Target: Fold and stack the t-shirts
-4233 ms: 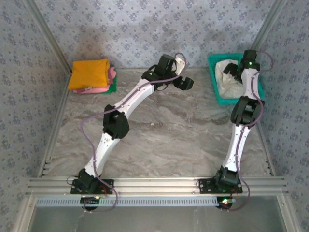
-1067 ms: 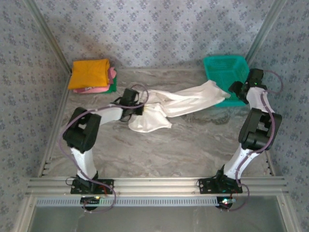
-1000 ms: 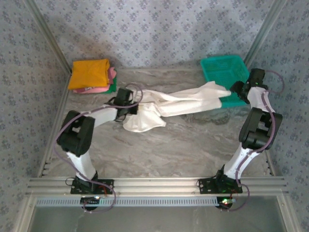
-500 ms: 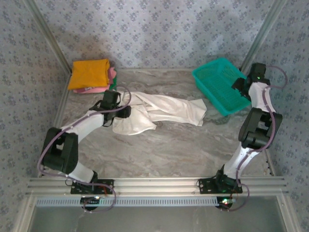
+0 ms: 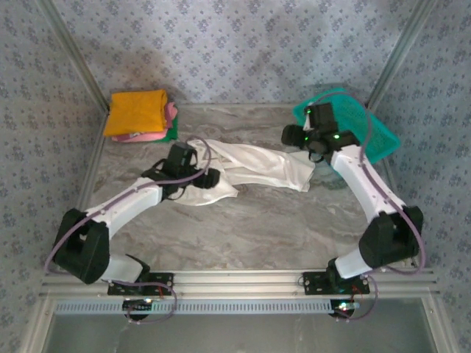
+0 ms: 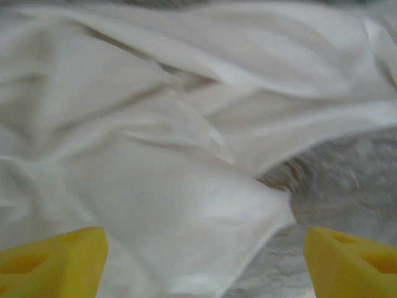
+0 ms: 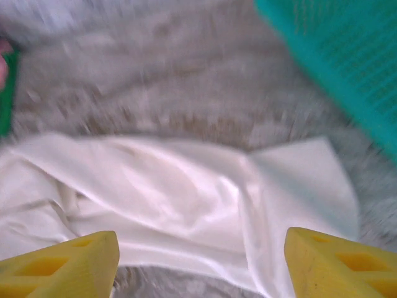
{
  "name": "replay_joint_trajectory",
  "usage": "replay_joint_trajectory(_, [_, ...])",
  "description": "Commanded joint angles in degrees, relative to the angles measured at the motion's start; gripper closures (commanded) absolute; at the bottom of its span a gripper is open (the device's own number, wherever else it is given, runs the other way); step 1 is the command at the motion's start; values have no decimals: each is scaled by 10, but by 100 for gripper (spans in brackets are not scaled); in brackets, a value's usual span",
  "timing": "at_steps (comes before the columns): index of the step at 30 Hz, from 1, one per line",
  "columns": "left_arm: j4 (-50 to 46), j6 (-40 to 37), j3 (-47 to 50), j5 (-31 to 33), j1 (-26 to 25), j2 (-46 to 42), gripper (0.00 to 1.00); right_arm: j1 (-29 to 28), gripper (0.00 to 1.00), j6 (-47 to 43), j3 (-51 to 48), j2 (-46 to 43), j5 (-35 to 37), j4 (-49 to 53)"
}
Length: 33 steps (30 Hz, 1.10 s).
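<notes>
shirt: white t-shirt (image 5: 250,165) lies bunched up just left of the basket (image 5: 375,136)
left gripper (image 5: 208,179): fingers apart, over the end far from the basket
right gripper (image 5: 296,137): fingers apart, over the end nearest the basket
tip: I'd pinch the corners and spread it flat first

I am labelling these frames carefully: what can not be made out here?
Top view: lower shirts, covered by the orange shirt; their number is unclear.
Top view: white shirt, one end under the left arm.
Wrist views: blurred; sleeves and collar unreadable.
Right wrist: basket cut by the edge.

white t-shirt (image 6: 155,186): rumpled on table (image 6: 353,180) | left hand (image 6: 201,264): spread apart, empty
</notes>
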<state>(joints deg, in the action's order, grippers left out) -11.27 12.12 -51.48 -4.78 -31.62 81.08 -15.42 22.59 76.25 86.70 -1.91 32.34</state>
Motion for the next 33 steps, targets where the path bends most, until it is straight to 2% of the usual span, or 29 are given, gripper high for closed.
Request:
replay_joint_trajectory(1, [30,1,26,-21,-35,54,16,0,29,11,-42,53,-17,18])
replay_joint_trajectory(4, [50,-4,32,-10,-41,92,19,2,29,-7,-51,87,-4,19])
replay_joint_trajectory(8, [94,-12,48,-10,-40,134,28,2,26,-29,-29,147,-17,47])
replay_joint_trajectory(11, [107,-12,50,-16,-41,171,30,12,27,-22,-33,171,-4,43])
replay_joint_trajectory(12, [111,-12,52,-16,-41,180,36,19,29,-20,-37,180,-8,39])
replay_joint_trajectory(13, [110,-13,52,-14,-40,185,45,28,34,-21,-41,189,-16,33])
replay_joint_trajectory(15, [104,-15,52,3,-41,182,73,42,43,-21,-51,204,-24,24])
replay_joint_trajectory(17, [94,-21,51,27,-39,164,79,51,46,-29,-53,216,-20,2])
replay_joint_trajectory(19, [70,-32,45,49,-36,140,98,52,59,-35,-52,220,-19,-10])
replay_joint_trajectory(23, [14,-51,39,79,-25,84,100,50,86,-37,-34,211,-20,-4])
replay_joint_trajectory(26, [-24,-54,45,92,-17,32,100,46,100,-40,-19,188,-12,16])
replay_joint_trajectory(31, [-105,-50,69,124,-14,-70,100,41,100,-47,37,141,3,88])
replay_joint_trajectory(33, [-128,-26,81,129,-22,-128,100,43,100,-52,67,127,16,101])
